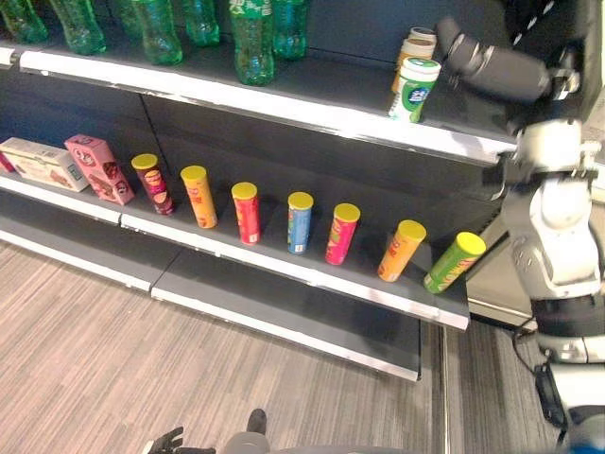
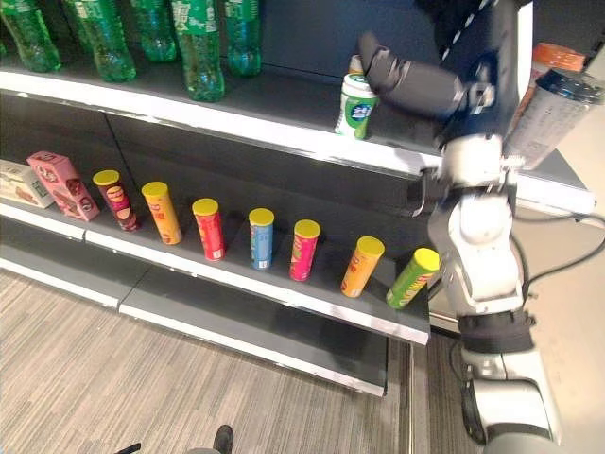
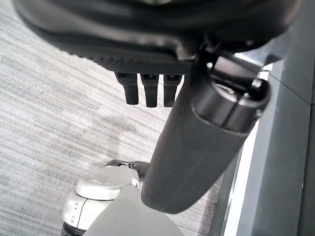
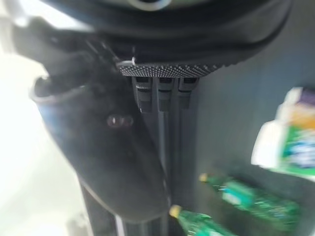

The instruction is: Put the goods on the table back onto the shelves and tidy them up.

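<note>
A white tub with a green label [image 1: 413, 90] stands slightly tilted near the front edge of the upper shelf [image 1: 284, 104], with a tan tub [image 1: 416, 45] behind it. My right hand [image 1: 487, 64] is raised to that shelf, just right of the white tub, close to it. In the right wrist view its fingers [image 4: 160, 93] are straight and hold nothing, and the tub [image 4: 290, 132] shows past them. My left hand [image 1: 165, 441] hangs low over the floor, fingers [image 3: 150, 91] straight and empty.
Green bottles [image 1: 250, 38] line the upper shelf's left part. Several yellow-lidded tubes [image 1: 299, 222] lean in a row on the middle shelf [image 1: 312, 274], beside a pink box [image 1: 97, 168] and a white box [image 1: 43, 163]. A dark-lidded grey cup [image 2: 553, 113] stands at the far right.
</note>
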Tool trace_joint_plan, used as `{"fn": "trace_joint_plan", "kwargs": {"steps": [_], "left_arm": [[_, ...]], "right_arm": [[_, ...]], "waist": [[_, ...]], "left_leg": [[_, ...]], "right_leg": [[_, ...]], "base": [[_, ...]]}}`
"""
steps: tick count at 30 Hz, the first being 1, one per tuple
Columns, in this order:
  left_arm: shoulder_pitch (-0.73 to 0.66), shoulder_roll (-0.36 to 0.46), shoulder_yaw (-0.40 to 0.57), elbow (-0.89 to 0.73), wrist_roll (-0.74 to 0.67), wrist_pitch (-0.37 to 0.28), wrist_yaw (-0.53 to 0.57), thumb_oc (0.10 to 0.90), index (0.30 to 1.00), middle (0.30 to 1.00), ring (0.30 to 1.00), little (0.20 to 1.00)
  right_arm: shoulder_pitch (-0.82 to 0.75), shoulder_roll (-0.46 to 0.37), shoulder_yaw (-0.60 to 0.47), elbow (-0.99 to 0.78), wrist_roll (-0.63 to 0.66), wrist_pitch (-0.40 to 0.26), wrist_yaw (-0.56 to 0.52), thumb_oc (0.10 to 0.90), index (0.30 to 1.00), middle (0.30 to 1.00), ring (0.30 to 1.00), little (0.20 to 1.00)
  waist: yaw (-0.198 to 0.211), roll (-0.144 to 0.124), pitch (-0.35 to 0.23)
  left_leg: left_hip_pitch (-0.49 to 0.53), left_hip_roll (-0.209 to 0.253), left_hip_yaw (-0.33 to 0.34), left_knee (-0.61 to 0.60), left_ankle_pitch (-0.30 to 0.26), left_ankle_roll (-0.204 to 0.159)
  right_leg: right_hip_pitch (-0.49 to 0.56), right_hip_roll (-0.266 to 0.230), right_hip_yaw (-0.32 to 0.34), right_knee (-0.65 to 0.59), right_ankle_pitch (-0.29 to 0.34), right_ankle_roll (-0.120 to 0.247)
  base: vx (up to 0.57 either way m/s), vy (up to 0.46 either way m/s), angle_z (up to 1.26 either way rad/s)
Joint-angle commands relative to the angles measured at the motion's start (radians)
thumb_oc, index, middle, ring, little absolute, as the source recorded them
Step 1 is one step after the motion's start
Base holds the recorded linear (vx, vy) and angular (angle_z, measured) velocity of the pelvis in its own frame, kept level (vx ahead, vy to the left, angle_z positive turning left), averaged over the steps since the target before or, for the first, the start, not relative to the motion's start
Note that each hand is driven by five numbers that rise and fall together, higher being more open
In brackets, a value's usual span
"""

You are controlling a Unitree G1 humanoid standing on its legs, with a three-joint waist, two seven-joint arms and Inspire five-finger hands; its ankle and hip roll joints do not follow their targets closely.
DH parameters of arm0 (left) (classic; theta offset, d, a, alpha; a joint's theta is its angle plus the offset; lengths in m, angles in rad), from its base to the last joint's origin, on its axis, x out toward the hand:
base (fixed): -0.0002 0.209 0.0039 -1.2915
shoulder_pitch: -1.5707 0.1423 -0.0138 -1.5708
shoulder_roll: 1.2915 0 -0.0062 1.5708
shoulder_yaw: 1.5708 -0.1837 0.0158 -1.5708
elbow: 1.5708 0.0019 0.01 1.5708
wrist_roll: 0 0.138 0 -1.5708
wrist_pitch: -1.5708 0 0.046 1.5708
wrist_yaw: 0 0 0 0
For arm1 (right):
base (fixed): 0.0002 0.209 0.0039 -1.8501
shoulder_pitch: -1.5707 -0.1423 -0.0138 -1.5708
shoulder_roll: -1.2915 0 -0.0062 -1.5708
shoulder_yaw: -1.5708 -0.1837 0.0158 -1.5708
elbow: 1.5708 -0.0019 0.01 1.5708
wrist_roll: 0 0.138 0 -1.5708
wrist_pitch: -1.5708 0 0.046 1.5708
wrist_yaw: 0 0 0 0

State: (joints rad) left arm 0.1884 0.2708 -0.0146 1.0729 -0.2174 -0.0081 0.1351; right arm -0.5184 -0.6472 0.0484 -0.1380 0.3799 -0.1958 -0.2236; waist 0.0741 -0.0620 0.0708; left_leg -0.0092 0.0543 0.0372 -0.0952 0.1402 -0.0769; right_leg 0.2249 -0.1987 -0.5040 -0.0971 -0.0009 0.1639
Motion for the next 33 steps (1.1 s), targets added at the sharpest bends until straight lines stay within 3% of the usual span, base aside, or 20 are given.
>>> {"fn": "trace_joint_plan", "kwargs": {"steps": [1,6,10,22,27,30,33], "left_arm": [[-0.069,0.026,0.005,0.057,0.05,-0.021,0.033,0.8,0.9,0.9,0.9,0.9],[-0.059,0.026,0.03,0.046,0.056,-0.029,0.016,0.8,0.9,0.9,0.9,0.9],[-0.05,0.031,0.04,0.034,0.091,-0.04,-0.012,0.8,0.9,0.9,0.9,0.9],[-0.07,0.043,0.009,-0.07,0.144,-0.061,-0.057,0.8,0.9,0.9,0.9,0.9],[-0.07,0.045,0.007,-0.128,0.143,-0.064,-0.07,0.8,0.9,0.9,0.9,0.9],[-0.069,0.032,-0.012,-0.168,0.107,-0.068,-0.077,0.8,0.9,0.9,0.9,0.9],[-0.068,0.03,-0.017,-0.184,0.092,-0.069,-0.074,0.8,0.9,0.9,0.9,0.9]], "right_arm": [[-0.064,-0.039,-0.062,-0.106,-0.098,-0.035,0.025,0.8,0.9,0.9,0.9,0.9],[0.075,-0.067,-0.106,-0.22,-0.04,-0.052,0.131,0.8,0.9,0.9,0.9,0.9],[0.246,-0.084,-0.132,-0.291,0.111,-0.054,0.286,0.8,0.9,0.9,0.9,0.9],[0.468,-0.066,-0.052,-0.313,0.089,0.033,0.436,0.8,0.9,0.9,0.9,0.9],[0.599,-0.028,0.038,-0.17,0.002,0.087,0.481,0.8,0.9,0.9,0.9,0.9],[0.66,0.114,0.12,0.268,-0.258,0.131,0.378,0.8,0.9,0.9,0.9,0.9],[0.647,0.181,0.126,0.403,-0.325,0.14,0.307,0.8,0.9,0.9,0.9,0.9]], "waist": [[0.015,0.011,-0.007],[-0.007,0.012,0.0],[-0.044,0.013,0.008],[-0.104,0.022,0.025],[-0.113,0.022,0.034],[-0.11,0.02,0.042],[-0.107,0.019,0.041]], "left_leg": [[0.104,0.06,0.078,0.008,-0.183,-0.046],[0.106,0.061,0.091,0.008,-0.185,-0.046],[0.11,0.062,0.119,0.008,-0.188,-0.044],[0.118,0.067,0.165,0.008,-0.189,-0.044],[0.117,0.066,0.17,0.008,-0.185,-0.044],[0.119,0.065,0.164,0.008,-0.184,-0.04],[0.121,0.064,0.162,0.008,-0.186,-0.038]], "right_leg": [[-0.047,-0.021,-0.03,0.033,-0.002,-0.006],[-0.056,-0.022,-0.018,0.033,0.002,-0.002],[-0.076,-0.024,0.011,0.03,0.014,0.004],[-0.107,-0.03,0.061,0.028,0.029,0.01],[-0.109,-0.035,0.063,0.029,0.035,0.012],[-0.103,-0.039,0.051,0.034,0.035,0.013],[-0.098,-0.04,0.05,0.034,0.034,0.012]], "base": [[-0.01,0.016,-0.06],[-0.01,0.009,-0.06],[-0.02,0.013,-0.14],[-0.03,0.001,-0.18],[-0.02,0.008,-0.04],[-0.04,0.009,-0.01],[0.0,-0.002,0.02]]}}
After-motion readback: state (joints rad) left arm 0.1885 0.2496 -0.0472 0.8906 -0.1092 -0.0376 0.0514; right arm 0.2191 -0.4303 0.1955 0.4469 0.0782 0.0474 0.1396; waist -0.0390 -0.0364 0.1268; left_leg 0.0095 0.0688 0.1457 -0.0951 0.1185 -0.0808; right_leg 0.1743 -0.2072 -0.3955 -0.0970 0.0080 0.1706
